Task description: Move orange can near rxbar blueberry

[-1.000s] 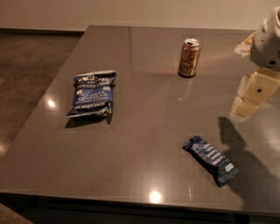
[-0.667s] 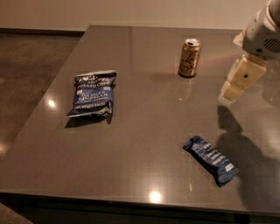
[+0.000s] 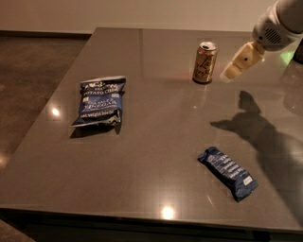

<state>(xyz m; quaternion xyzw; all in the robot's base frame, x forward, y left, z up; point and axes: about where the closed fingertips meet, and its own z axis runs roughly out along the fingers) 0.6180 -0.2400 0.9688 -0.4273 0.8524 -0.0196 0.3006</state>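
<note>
1 orange can (image 3: pixel 205 62), 1 rxbar blueberry (image 3: pixel 228 173), 1 chip bag (image 3: pixel 99 100), 1 gripper (image 3: pixel 230 71) just right of the can, wide open

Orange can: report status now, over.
Gripper hovers beside orange can, no contact. Can upright at far side of table; rxbar blueberry flat near front edge, well apart. Chip bag off to the side, not between them.

I'm looking down across the table (image 3: pixel 156 123) from over its near edge, probably fairly close, toward the far wall (image 3: pixel 142 14); the gripper (image 3: pixel 239 64) is hanging upper right.
</note>
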